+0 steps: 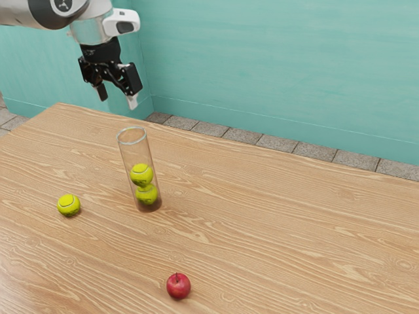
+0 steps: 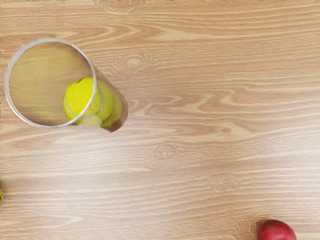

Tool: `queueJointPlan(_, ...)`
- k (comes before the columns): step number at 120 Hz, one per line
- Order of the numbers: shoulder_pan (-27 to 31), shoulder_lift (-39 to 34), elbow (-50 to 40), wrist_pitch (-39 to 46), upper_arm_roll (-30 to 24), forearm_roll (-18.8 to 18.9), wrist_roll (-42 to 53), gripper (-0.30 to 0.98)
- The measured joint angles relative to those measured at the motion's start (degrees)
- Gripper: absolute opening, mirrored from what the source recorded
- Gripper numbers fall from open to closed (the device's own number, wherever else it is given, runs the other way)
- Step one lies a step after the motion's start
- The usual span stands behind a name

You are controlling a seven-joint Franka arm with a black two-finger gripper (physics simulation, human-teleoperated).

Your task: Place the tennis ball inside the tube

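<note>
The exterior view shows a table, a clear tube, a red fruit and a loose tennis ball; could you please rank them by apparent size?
1. Table
2. Clear tube
3. Loose tennis ball and red fruit: nearly alike, with the fruit seemingly nearer the camera, so unranked.

White arm (image 1: 98, 8) (2 black fingers (image 1: 134, 77))
</note>
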Motion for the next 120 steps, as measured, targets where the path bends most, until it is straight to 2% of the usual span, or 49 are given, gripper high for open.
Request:
queueJointPlan(32,0.36,-1.93,-0.75,0.30,-0.29,0.04,0.24,0.69)
queueJointPlan(56,2.28,-11.18,-16.12,3.47,-0.30,-0.02,0.30,0.69)
queueJointPlan(81,6.86,-11.73,-23.57,8.73,-0.16,0.25,0.21,0.69)
queueJointPlan(120,13.13,-14.41,-33.61,20.90,-0.40,1.65,5.84,0.69)
